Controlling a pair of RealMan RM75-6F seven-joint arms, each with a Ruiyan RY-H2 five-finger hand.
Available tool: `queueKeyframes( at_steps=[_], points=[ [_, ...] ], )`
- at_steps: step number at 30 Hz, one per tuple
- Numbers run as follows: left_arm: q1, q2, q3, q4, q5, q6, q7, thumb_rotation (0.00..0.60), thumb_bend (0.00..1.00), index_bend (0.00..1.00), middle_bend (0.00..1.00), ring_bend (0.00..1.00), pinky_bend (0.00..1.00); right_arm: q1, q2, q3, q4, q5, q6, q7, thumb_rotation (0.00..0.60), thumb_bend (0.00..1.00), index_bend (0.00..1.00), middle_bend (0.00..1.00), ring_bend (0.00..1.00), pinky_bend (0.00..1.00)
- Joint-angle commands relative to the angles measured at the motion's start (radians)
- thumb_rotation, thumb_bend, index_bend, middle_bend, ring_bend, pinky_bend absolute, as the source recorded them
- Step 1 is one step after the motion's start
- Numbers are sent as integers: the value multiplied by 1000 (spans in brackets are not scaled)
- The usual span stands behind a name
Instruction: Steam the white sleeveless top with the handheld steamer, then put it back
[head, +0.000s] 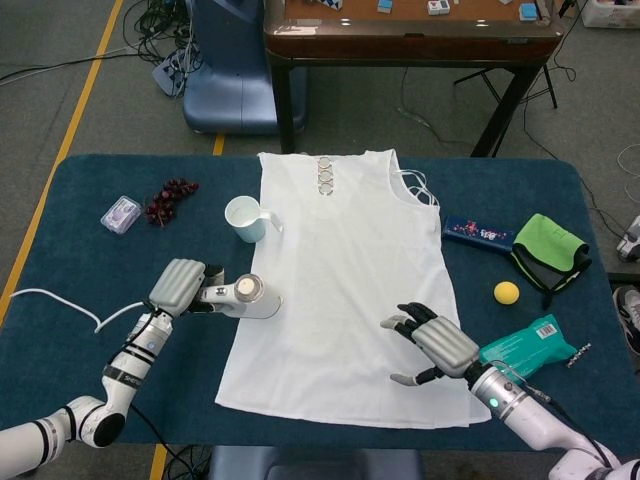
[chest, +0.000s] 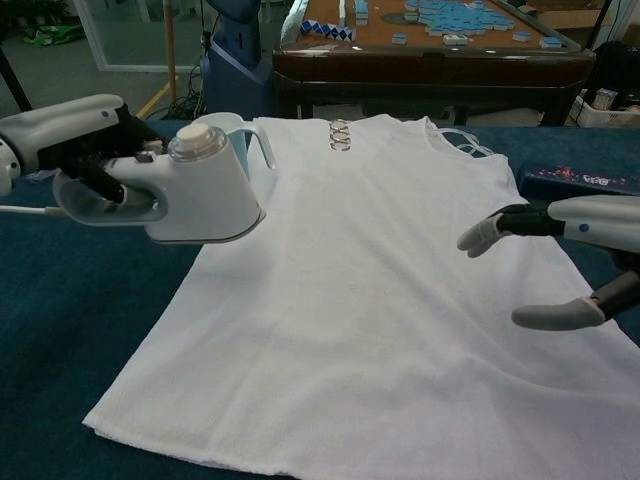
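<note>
Top: the white sleeveless top (head: 345, 290) lies flat in the middle of the blue worktop (head: 80, 260), neckline at the far side, hem at the near side.
Steamer: the handheld steamer (chest: 190, 190) hangs at the top's left edge, its head just reaching over the fabric.
Left robot hand (head: 180, 287): wrapped around the steamer's handle, carrying it off the worktop.
Right robot hand (head: 432, 345): holds nothing, fingers spread apart, hovering over the top's lower right part.
Step in hand: beginning the steaming pass, by my reading.
Doing it well: keep the steamer face level and close over the cloth, travel slowly from the left edge inward; let the free hand pin the fabric so it does not drag or bunch.
Materials: top looks thin, soft, slightly textured, with metal rings (head: 325, 174) at the neckline and thin straps; steamer is smooth white plastic, rounded body, round cap; worktop covering looks felt-like.
Nearby: pale cup (head: 244, 218) just left of the top's shoulder.
</note>
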Motion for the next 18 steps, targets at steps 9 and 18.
queueKeyframes(
  at_steps=[9,18],
  points=[
    [-53,-72,-1,48,-24,-42,37,600,279,703,860,766,812,27,-63,-71,22,-4,-60,-14,291,249,151,185,46,43],
    [-86,-120,-3,81,-40,-60,59,600,279,703,860,766,812,25,-81,-113,36,-2,-60,-17,373,339,136,185,46,43]
  ],
)
